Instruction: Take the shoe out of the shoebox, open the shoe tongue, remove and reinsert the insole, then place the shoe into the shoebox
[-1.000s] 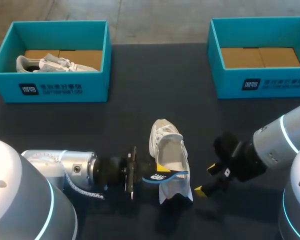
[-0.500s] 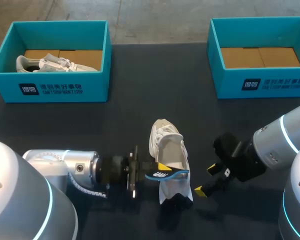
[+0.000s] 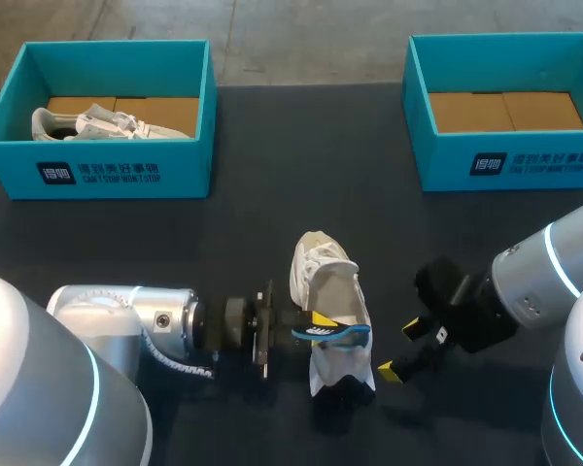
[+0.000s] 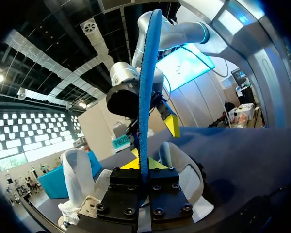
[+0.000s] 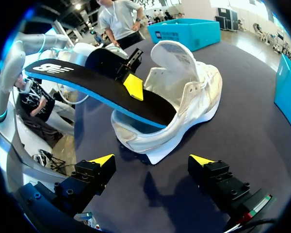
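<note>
White and standing on its sole near the middle of the dark table point(image 3: 253, 223), the shoe point(image 3: 323, 291) had its toe pointing away from me and its tongue point(image 3: 332, 277) lifted up off the opening. My left gripper point(image 3: 316, 320) came in from the side at the shoe's mouth, and its jaws were pressed tight together on the insole point(image 3: 332, 333), one finger on each face. My left wrist view showed the insole point(image 4: 146, 73) edge-on, a thin blue line rising straight out from between the closed fingers of the left gripper point(image 4: 143, 167). From my right wrist the insole point(image 5: 87, 82) showed black on top and blue underneath. It was tilted, with one end down inside the shoe point(image 5: 184, 92) and the other end sticking out over the table. My right gripper point(image 3: 400, 349) hovered just beside the shoe on its other side, with its jaws spread wide and nothing between them. The white sole stuck out at the shoe's near end. At the far edge of the table stood the left shoebox point(image 3: 97, 165), with a second shoe point(image 3: 102, 123) inside it, and the right shoebox point(image 3: 505, 155), both well apart from the shoe.
</note>
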{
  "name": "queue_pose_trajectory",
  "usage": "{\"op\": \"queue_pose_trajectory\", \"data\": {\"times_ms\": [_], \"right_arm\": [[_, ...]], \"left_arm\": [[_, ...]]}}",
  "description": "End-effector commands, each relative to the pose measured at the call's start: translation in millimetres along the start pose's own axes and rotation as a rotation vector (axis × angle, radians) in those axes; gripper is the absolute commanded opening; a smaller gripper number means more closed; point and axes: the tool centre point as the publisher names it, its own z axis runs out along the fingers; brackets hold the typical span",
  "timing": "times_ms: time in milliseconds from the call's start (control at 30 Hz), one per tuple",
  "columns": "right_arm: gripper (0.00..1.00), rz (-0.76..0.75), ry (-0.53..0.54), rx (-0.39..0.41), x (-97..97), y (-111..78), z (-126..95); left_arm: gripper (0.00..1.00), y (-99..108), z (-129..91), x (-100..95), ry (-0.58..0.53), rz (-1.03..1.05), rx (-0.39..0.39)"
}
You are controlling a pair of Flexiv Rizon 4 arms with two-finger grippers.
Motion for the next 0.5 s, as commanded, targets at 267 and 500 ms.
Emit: {"op": "queue_pose_trajectory", "data": {"times_ms": [267, 500], "right_arm": [[1.00, 0.001, -0.004, 0.001, 1.6, 0.3, 1.5], [1.00, 0.001, -0.004, 0.001, 1.6, 0.3, 1.5]], "left_arm": [[0.00, 14.0, 7.4, -2.4, 0.007, 0.003, -0.044], [0.00, 12.9, 6.8, -2.1, 0.010, 0.003, -0.050]]}}
